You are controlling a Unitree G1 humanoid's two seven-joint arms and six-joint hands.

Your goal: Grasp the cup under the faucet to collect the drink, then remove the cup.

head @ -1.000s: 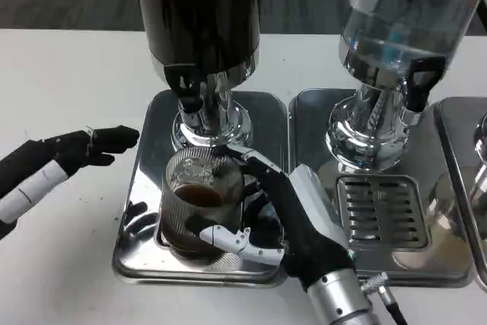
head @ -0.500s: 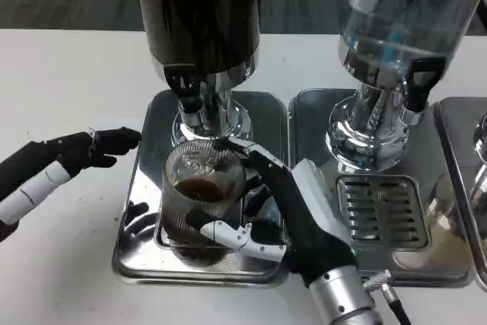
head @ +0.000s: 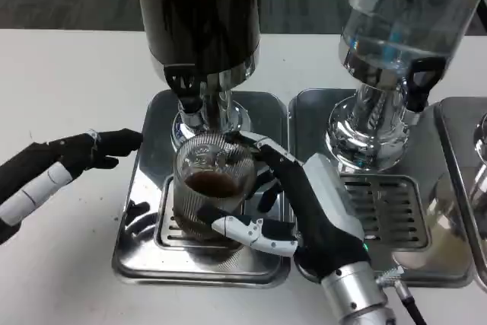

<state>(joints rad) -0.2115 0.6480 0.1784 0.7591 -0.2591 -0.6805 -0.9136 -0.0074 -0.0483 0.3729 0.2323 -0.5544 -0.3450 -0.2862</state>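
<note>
A ribbed clear glass cup (head: 211, 188) with dark drink in it is gripped by my right hand (head: 304, 211), fingers wrapped round its far and near sides. The cup hangs slightly above the drip grate (head: 171, 222) of the left steel tray (head: 144, 188), just in front of and below the black faucet (head: 188, 89) of the dark drink dispenser (head: 199, 13). My left hand (head: 57, 169) hovers over the white table left of the tray, fingers stretched toward it, holding nothing.
A second dispenser (head: 396, 28) with clear liquid stands at the right on its own steel tray (head: 380, 211) with a slotted grate. A third tray edge (head: 468, 180) shows at the far right. White table (head: 61, 81) surrounds the trays.
My right hand has lifted the cup off the grate and drawn it a little to the right. The left hand has barely moved.
</note>
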